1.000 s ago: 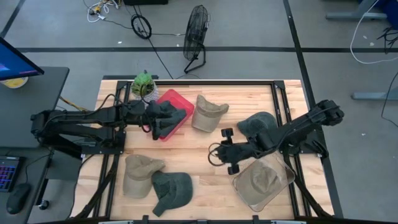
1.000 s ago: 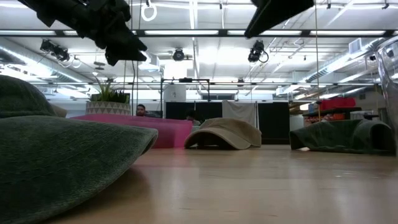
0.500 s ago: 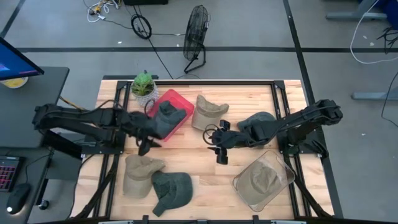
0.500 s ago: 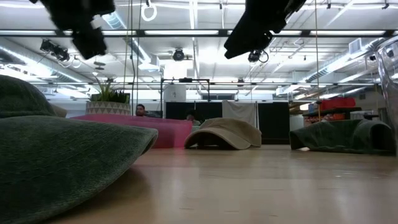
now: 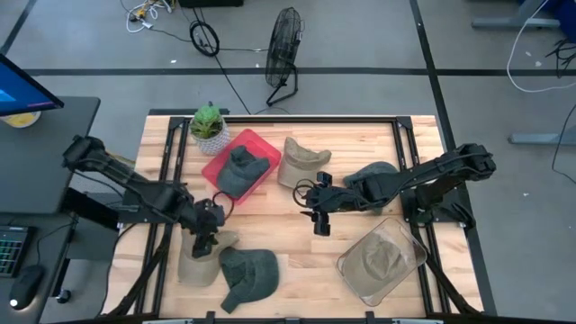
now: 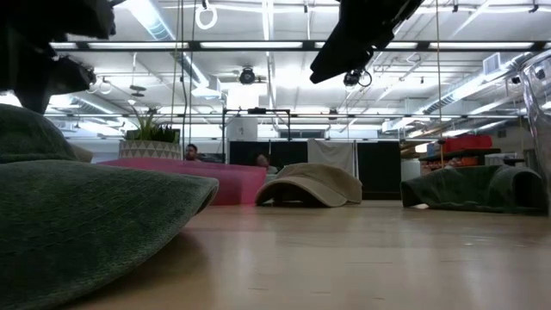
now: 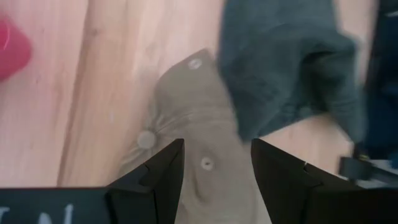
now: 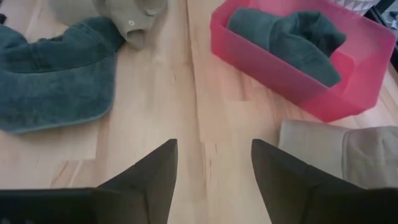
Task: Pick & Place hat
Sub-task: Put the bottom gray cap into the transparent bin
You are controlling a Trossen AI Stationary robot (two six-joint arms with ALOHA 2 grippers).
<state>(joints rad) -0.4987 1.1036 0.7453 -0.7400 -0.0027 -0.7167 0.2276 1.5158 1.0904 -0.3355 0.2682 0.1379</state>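
Left tool [image 5: 205, 241] is hovering right over the tan hat [image 5: 200, 255] at the near-left of the counter [image 5: 288, 243], fingers spread with nothing between them (the wrist view shows that hat straight ahead, with a green hat [image 5: 249, 274] touching its edge). Right tool [image 5: 317, 216] sits mid-counter with its fingers apart too, nothing in it, parked above bare wood.

Progress-wise, it looks like roughly a third done. One green hat is already in the red bin [image 5: 216, 162], and a tan one is in the clear bin [image 5: 416, 256] on the right. Left on the counter: the tan hat under the left tool, the green one beside it, another tan hat [image 5: 301, 162] just beside the red bin, and a green one [image 5: 371, 180] under the right arm. So four hats to go, and the tan one near-left seems to be next up.
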